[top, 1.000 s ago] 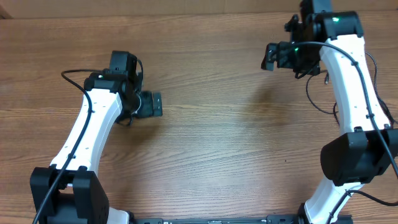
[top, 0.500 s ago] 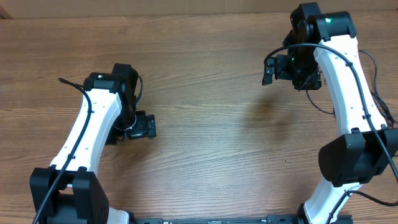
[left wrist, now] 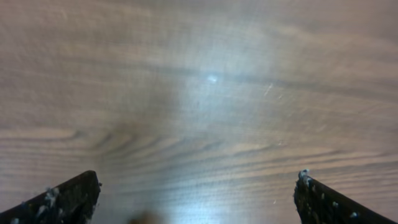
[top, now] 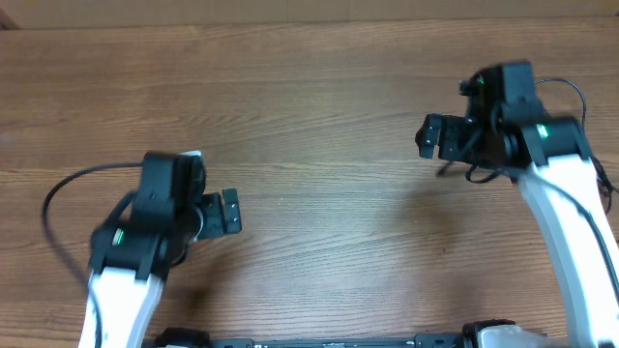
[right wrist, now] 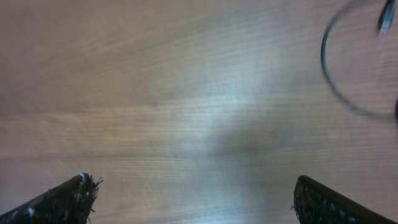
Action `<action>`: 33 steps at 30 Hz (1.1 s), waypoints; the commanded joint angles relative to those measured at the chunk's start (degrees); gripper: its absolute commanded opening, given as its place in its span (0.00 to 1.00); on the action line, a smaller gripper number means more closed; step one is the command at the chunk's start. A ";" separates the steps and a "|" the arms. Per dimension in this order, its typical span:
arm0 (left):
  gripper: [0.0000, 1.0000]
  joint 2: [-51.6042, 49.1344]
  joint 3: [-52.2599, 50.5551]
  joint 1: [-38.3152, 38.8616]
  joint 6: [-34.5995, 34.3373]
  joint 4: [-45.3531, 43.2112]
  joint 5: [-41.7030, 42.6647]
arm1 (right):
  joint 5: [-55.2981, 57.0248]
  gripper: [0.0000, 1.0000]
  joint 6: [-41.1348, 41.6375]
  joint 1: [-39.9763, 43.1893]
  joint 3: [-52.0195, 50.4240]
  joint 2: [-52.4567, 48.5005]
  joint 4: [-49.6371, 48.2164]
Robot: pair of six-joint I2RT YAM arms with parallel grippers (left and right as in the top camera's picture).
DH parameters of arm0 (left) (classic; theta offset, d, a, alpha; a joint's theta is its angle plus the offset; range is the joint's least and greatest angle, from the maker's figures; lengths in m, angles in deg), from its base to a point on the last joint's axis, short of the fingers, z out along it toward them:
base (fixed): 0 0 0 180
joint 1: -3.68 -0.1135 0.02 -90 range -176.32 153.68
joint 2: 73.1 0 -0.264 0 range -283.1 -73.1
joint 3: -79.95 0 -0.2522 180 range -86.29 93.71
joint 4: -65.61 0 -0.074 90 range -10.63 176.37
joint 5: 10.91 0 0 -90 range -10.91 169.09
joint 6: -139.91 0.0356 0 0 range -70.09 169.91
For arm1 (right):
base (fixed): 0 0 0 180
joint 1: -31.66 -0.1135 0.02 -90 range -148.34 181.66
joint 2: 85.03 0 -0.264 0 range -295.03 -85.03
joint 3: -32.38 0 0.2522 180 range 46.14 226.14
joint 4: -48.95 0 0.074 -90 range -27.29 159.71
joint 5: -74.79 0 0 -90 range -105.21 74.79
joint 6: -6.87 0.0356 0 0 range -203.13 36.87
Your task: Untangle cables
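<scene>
In the right wrist view a thin black cable [right wrist: 328,68] curves in a loop at the upper right, with a small bluish plug end [right wrist: 385,18] at the top edge. In the overhead view only a short piece of thin cord [top: 447,171] shows beside the right arm; the rest is hidden under it. My right gripper [top: 430,136] is open and empty, its fingers [right wrist: 193,183] wide apart over bare wood, left of the loop. My left gripper [top: 228,212] is open and empty over bare wood [left wrist: 196,183], with only the arm's own cable near it.
The wooden table [top: 319,106] fills all views. The thicker black arm cables [top: 578,94] loop out beside the left arm [top: 58,198] and behind the right arm. The table's far edge runs along the top of the overhead view.
Both arms have pulled back toward the front edge. The left gripper moved nearer and a little left. The right gripper moved nearer, away from the table's far right corner. Both stayed open.
</scene>
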 commanded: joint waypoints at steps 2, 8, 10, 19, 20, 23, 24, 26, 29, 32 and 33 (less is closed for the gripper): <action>1.00 11.32 -3.37 0.15 0.85 -2.75 -0.76 | 0.00 1.00 0.22 0.02 -4.50 11.21 -5.18; 1.00 15.98 -3.48 0.15 0.85 -2.97 -0.72 | 0.61 1.00 0.22 0.13 -5.38 17.99 -4.81; 1.00 15.80 -3.48 0.15 0.87 -2.14 -0.72 | 0.59 1.00 0.22 0.13 -5.38 18.03 -3.87; 0.99 15.58 -3.50 0.15 0.87 -0.96 -0.74 | 0.59 1.00 0.24 0.13 -5.38 15.39 -3.52; 1.00 15.56 -3.50 0.15 0.87 -0.96 -0.74 | 0.59 1.00 0.22 0.13 -5.38 15.02 -3.52; 1.00 15.43 -3.50 0.15 0.87 -0.96 -0.74 | 0.59 1.00 0.24 0.13 -5.38 14.03 -3.52; 1.00 15.41 -3.50 0.15 0.87 -0.94 -0.74 | 0.59 1.00 0.24 0.13 -5.38 13.68 -3.52; 1.00 15.41 -3.50 0.15 0.87 -0.94 -0.74 | 0.59 1.00 0.24 0.13 -5.38 12.98 -3.52; 1.00 15.39 -3.50 0.15 0.87 -0.96 -0.74 | 0.59 1.00 0.22 0.13 -5.38 11.89 -3.52; 1.00 15.39 -3.50 0.15 0.87 -0.96 -0.74 | 0.63 1.00 0.20 0.13 -5.38 11.15 -1.92; 1.00 15.39 -3.50 0.15 0.87 -0.96 -0.74 | 1.01 1.00 0.17 0.13 -5.38 11.13 -2.03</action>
